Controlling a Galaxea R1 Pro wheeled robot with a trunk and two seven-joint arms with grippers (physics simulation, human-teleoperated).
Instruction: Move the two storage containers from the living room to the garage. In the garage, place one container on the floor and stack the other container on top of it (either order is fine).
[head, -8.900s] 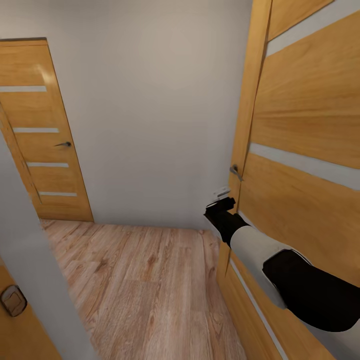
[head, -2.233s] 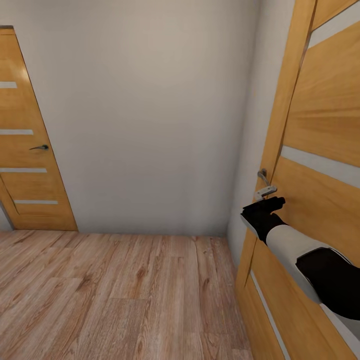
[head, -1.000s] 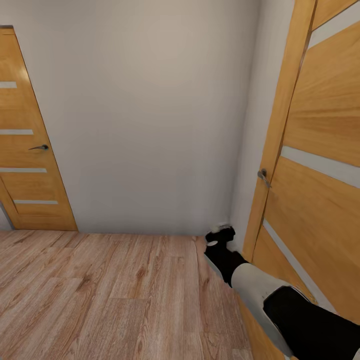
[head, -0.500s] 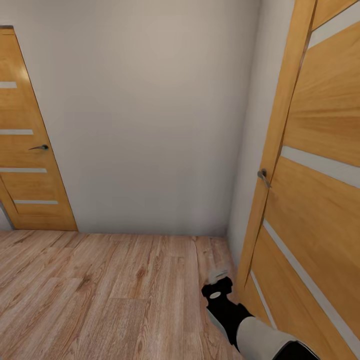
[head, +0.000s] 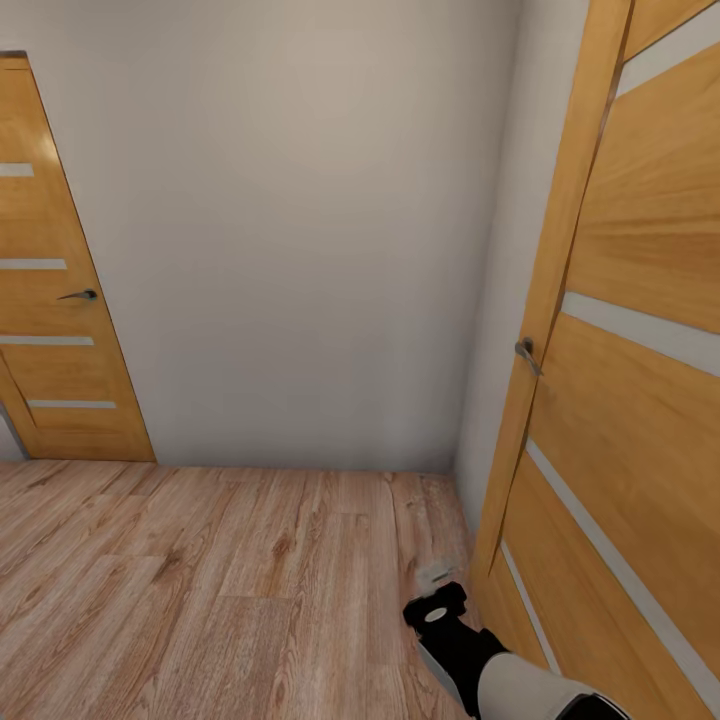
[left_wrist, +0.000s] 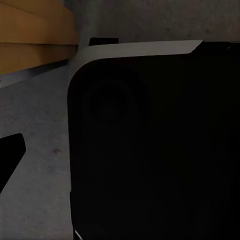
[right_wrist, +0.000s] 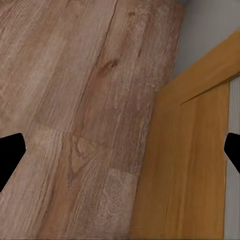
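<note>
The robot stands in a small corner with a light wood-plank floor (head: 250, 590) and a plain white wall (head: 290, 230). On the right of the wall there is a big orange-brown wooden door (head: 620, 400) with pale glass strips; its metal handle (head: 525, 352) sits on the edge nearest the wall. A second door of the same kind (head: 55, 300) stands on the left of the wall, with a dark handle (head: 78, 295).

The right gripper (head: 437, 585) hangs low beside the big door, near its bottom edge and well below the handle, and it touches nothing. In the right wrist view its two black fingertips (right_wrist: 10, 157) appear at the opposite edges of the picture, so the fingers are spread wide, with only plank floor and the lower part of the door (right_wrist: 185, 165) between them.

In the left wrist view a large black body with a pale rim (left_wrist: 150, 140) is very close to the camera. One dark fingertip (left_wrist: 10, 155) of the left gripper shows over grey ground; I cannot tell if this gripper is spread or pressed together.

The two orange-red bins do not appear in these pictures, so their place cannot be told.
</note>
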